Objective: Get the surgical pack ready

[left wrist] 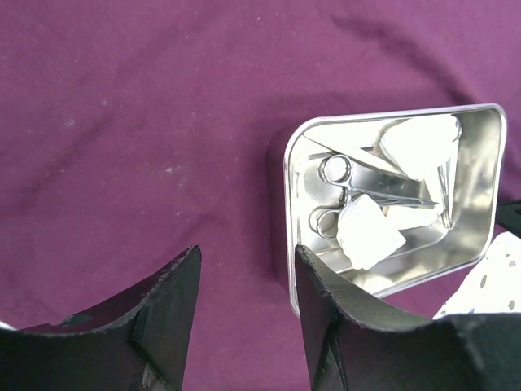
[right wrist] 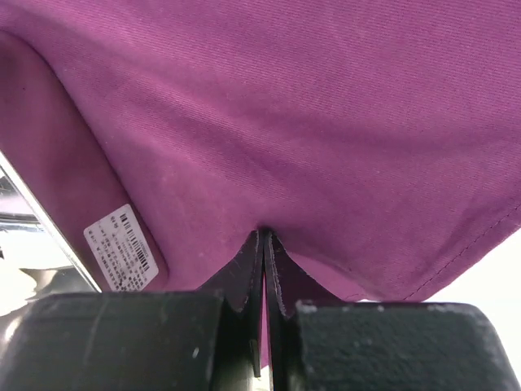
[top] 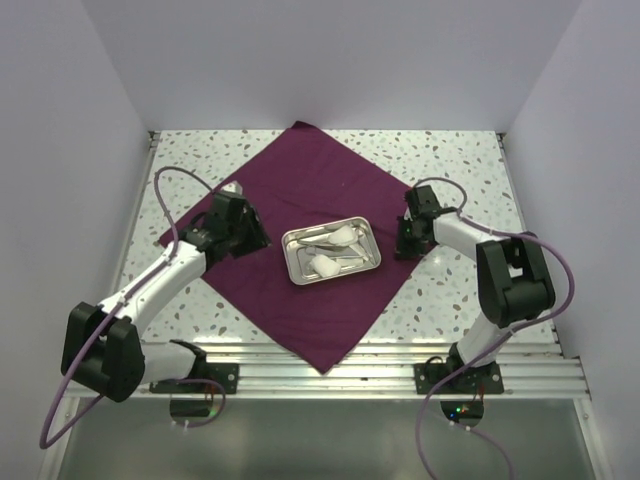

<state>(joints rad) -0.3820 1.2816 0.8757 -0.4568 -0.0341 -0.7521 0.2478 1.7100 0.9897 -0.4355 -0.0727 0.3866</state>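
The surgical pack's dark purple cloth lies spread flat as a diamond on the table. A silver tray stands at its middle, holding white gauze squares and thin metal clamps. My left gripper is open over the cloth just left of the tray's rim, with nothing between its fingers. At the cloth's right corner my right gripper is shut, and a fold of cloth is pinched between its fingertips.
White walls enclose the speckled table on three sides. A metal rail runs along the near edge by the arm bases. A white barcode label shows on the tray's outer side.
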